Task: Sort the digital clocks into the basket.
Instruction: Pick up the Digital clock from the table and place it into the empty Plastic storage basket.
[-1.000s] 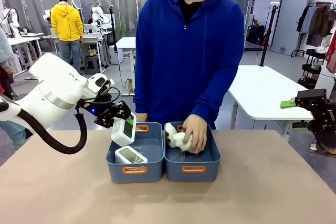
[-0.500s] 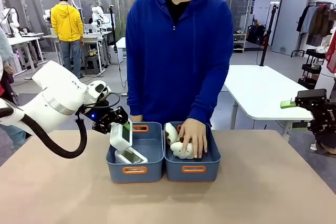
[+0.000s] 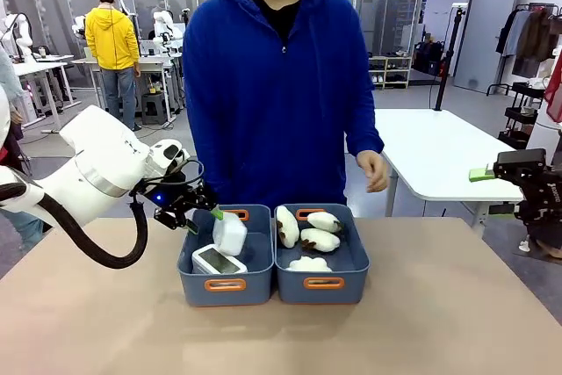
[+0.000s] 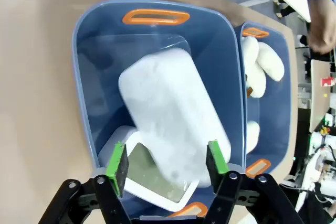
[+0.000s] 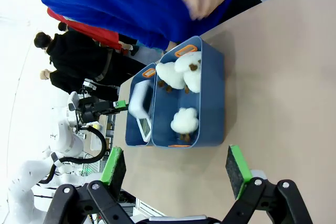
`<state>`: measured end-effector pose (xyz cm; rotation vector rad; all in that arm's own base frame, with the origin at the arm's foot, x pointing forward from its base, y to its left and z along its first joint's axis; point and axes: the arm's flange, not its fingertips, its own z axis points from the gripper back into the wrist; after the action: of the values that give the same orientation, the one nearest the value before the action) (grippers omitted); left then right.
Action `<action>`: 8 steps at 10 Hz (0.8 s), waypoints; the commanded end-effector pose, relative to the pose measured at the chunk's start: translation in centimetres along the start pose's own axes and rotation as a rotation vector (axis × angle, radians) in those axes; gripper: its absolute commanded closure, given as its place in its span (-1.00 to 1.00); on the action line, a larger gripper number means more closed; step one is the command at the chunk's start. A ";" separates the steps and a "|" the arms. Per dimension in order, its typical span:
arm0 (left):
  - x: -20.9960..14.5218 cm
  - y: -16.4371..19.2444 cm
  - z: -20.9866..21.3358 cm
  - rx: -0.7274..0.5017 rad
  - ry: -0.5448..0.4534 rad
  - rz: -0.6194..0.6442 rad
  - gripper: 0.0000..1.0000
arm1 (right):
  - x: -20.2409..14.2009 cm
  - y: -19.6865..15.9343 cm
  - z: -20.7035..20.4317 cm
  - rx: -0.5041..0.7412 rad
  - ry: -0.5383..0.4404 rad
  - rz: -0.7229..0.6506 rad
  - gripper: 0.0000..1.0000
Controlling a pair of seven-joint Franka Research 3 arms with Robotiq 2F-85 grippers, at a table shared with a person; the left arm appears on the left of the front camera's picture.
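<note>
One digital clock (image 3: 218,260) lies screen-up at the near end of the left basket (image 3: 189,287). The second clock (image 3: 230,234) is tilted and blurred over that basket, just beneath my left gripper (image 3: 204,217). In the left wrist view, this clock (image 4: 173,114) sits loose between the wide-apart green pads (image 4: 116,161) of the open left gripper (image 4: 166,159), above the lying clock (image 4: 152,177). My right gripper (image 5: 175,168) stands open and holds nothing, well back from both tubs, over bare table.
The right tub (image 3: 347,283) holds four white plush toys (image 3: 320,240). The person stands at the far side with a hand (image 3: 375,170) raised above the table. Bare tabletop (image 3: 439,322) lies around both tubs.
My left gripper has opened and let go of the second clock, which drops into the left basket. The person's hand has left the right tub and lifted away.
</note>
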<state>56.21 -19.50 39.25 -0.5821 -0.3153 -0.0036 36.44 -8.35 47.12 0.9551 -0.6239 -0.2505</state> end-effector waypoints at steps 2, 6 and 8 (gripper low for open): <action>-1.2 -0.4 1.9 0.013 -0.021 -0.013 -1.00 | 0.1 0.0 0.0 0.005 -0.011 0.004 -0.96; -0.2 -0.4 1.0 -0.001 -0.012 -0.008 -1.00 | 0.1 0.0 0.0 0.005 -0.011 0.004 -0.96; -0.2 -0.4 1.0 -0.001 -0.012 -0.008 -1.00 | 0.1 0.0 0.0 0.005 -0.011 0.004 -0.96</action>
<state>55.24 -19.15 40.08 -0.5755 -0.3226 -0.0165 36.44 -8.35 47.12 0.9551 -0.6238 -0.2506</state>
